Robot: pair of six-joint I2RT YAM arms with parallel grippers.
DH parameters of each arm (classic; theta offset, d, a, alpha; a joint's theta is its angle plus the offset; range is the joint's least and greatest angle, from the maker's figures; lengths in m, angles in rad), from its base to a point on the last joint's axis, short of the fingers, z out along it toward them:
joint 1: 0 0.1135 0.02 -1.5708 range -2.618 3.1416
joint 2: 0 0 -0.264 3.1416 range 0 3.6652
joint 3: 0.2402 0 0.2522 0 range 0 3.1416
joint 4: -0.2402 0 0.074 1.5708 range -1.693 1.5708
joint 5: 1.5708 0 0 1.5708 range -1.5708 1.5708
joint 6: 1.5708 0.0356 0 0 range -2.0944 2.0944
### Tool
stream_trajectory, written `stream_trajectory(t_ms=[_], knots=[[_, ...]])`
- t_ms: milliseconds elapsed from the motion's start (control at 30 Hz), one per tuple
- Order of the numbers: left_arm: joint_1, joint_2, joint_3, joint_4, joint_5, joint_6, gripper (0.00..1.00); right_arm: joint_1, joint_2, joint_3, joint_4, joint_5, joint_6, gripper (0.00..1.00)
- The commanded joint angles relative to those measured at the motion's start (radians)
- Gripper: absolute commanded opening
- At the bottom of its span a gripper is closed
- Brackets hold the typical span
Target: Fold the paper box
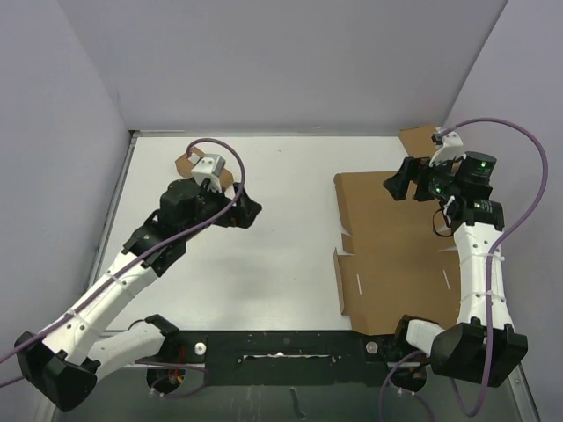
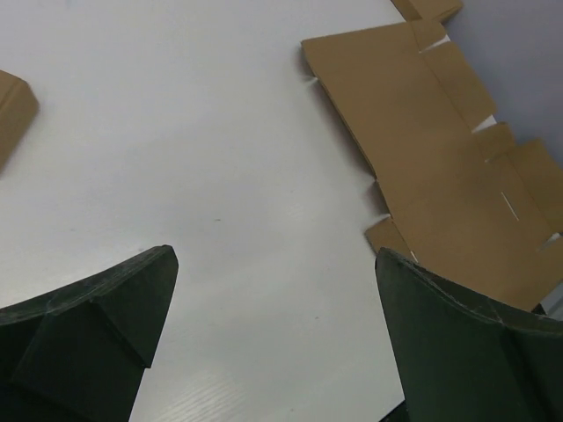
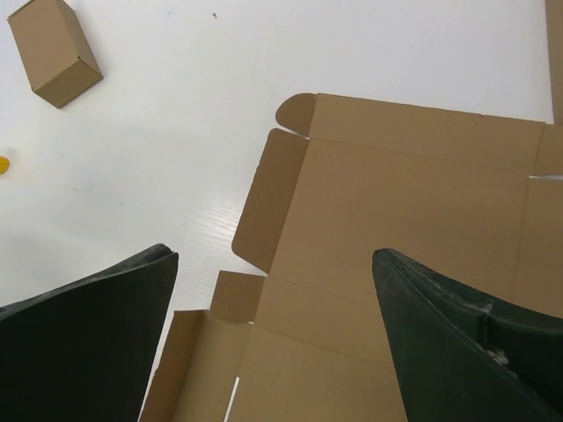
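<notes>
Paper box (image 3: 396,202) flat, beneath spread right fingers (image 3: 88,334)

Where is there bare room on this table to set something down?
Bare table runs down the middle, between the left gripper and the paper box, and along the far edge between the left small box and the right small box. The right side is crowded: the paper box covers it, right gripper above.

I count one flat paper box (image 1: 396,255) on one counter (image 1: 281,255). There are two small ready-made cardboard boxes: the left small box (image 1: 184,163) and the far-right small box (image 1: 419,138). Two claws: left claw (image 2: 274,257), right claw (image 3: 273,253). One tiny yellow object (image 3: 3,163), too cropped to identify.
</notes>
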Motion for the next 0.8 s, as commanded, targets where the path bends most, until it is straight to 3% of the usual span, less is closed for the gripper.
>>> stream_trajectory(t_ms=[0,300,400,500,767], knots=[[-0.072,0.072,-0.009,0.145,0.041,-0.118,0.98,0.01,0.008,0.044,0.011,0.007,0.072,0.98],[-0.166,0.269,-0.069,0.411,0.067,-0.307,0.98,0.016,0.029,0.026,0.038,-0.056,0.089,0.98],[-0.198,0.379,-0.05,0.495,0.017,-0.365,0.97,0.019,0.023,-0.013,0.071,-0.207,-0.025,0.98],[-0.233,0.525,0.04,0.474,-0.04,-0.409,0.94,0.031,0.018,-0.047,0.072,-0.321,-0.156,0.98],[-0.29,0.923,0.425,0.292,-0.159,-0.489,0.87,-0.062,0.076,-0.158,0.191,-0.413,-0.107,0.98]])
